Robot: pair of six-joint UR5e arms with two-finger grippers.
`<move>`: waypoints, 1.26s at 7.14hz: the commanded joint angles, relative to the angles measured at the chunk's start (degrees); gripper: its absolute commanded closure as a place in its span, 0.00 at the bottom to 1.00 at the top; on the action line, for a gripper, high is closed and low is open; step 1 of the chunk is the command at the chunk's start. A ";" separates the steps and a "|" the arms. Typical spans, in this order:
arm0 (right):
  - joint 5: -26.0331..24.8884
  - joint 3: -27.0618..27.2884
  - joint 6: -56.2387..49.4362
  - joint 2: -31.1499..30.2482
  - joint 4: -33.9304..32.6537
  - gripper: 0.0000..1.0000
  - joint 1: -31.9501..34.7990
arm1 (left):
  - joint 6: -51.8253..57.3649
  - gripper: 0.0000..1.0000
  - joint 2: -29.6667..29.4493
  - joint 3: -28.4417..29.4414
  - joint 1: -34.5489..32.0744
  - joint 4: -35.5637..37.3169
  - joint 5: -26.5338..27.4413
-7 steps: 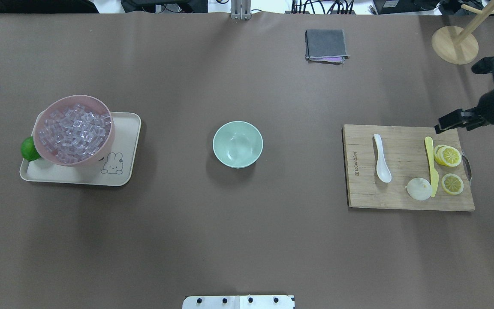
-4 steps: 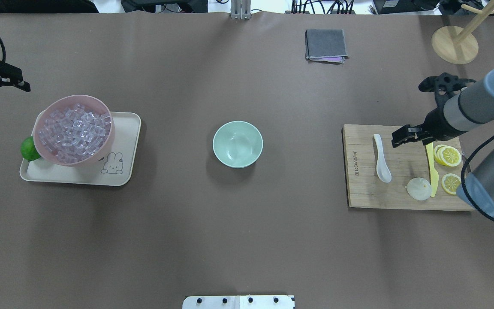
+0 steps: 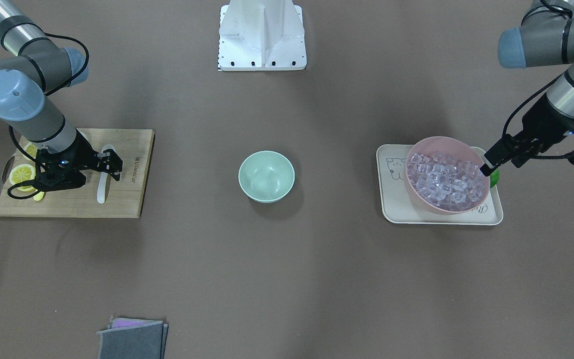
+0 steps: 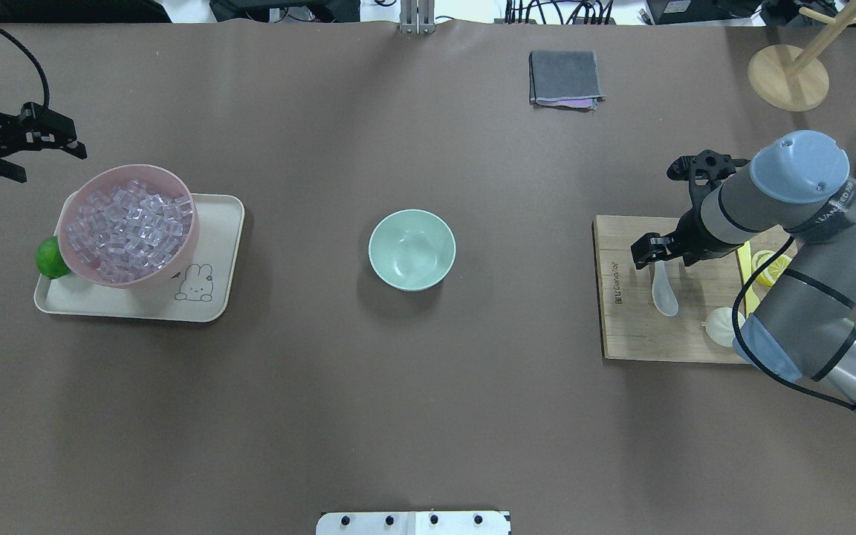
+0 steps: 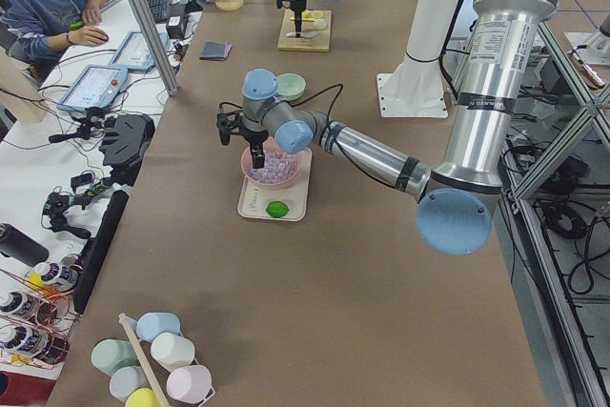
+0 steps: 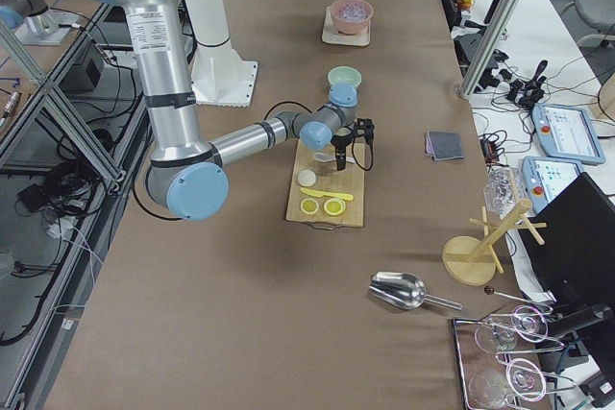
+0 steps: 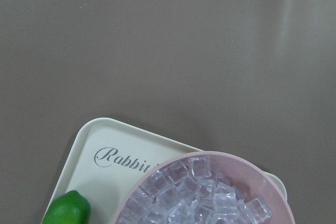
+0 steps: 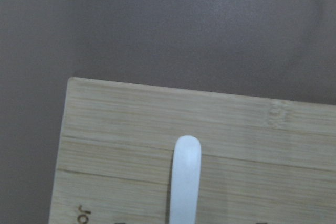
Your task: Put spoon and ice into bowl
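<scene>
The white spoon (image 4: pixel 664 291) lies on the wooden cutting board (image 4: pixel 625 327), handle pointing away from the robot; its handle also shows in the right wrist view (image 8: pixel 186 182). My right gripper (image 4: pixel 660 254) is open and hangs just over the spoon's handle, one finger on either side. The clear ice cubes (image 4: pixel 129 229) fill a pink bowl (image 4: pixel 189 245) on a cream tray (image 4: pixel 209 223). My left gripper (image 4: pixel 43 160) is open and empty, just beyond the pink bowl's far left rim. The mint-green bowl (image 4: pixel 412 249) stands empty at the table's middle.
A lime (image 4: pixel 49 258) sits on the tray by the pink bowl. A yellow knife (image 4: pixel 744 261), lemon slices (image 4: pixel 766 267) and a pale round piece (image 4: pixel 719 327) share the board. A grey cloth (image 4: pixel 565 78), a wooden stand (image 4: pixel 788 76) and a metal scoop (image 6: pixel 404 290) lie farther off.
My right arm has swung left over the board, from its right edge to above the spoon's handle. My left gripper has come in from the left edge toward the pink bowl.
</scene>
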 commanded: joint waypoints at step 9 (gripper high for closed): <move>2.40 4.26 7.49 1.64 1.09 1.00 -0.27 | -2.91 0.02 0.01 -0.51 0.52 0.09 0.25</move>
